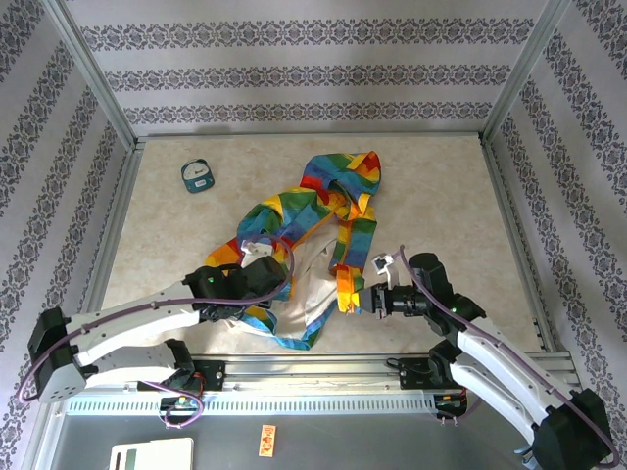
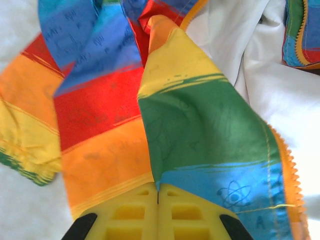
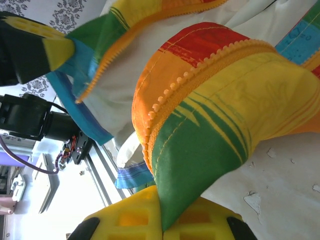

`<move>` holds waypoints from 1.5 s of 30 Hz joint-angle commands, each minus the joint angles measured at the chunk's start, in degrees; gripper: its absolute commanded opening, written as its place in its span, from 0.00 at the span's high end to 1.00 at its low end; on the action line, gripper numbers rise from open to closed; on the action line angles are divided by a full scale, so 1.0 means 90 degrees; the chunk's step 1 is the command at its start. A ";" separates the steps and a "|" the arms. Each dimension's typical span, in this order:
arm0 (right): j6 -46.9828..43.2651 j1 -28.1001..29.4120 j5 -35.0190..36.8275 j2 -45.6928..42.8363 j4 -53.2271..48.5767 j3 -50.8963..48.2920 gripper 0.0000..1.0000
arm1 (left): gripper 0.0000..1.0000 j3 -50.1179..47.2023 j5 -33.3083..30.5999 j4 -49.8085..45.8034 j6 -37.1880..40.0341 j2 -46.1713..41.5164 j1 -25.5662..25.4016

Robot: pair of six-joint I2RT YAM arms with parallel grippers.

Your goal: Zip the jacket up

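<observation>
Zip teeth (image 3: 192,72) R wrist, jacket (image 1: 304,211) open overhead

The rainbow patchwork jacket (image 1: 323,196) lies crumpled, unzipped, whitish lining exposed, on the table (image 1: 441,196).

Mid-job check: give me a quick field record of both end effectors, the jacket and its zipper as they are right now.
left end effector: shut, pinching a green-blue panel of the jacket
right end effector: shut on a green panel beside the zipper teeth
zipper state: open, whitish lining exposed
other item: teal gadget on the table, apart from the jacket
</observation>
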 commanded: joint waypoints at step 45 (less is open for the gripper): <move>-0.0644 0.1091 0.0087 0.1798 0.0411 0.1188 1.00 | 0.60 -0.2140 0.2566 0.2842 -0.1493 -0.0608 0.0758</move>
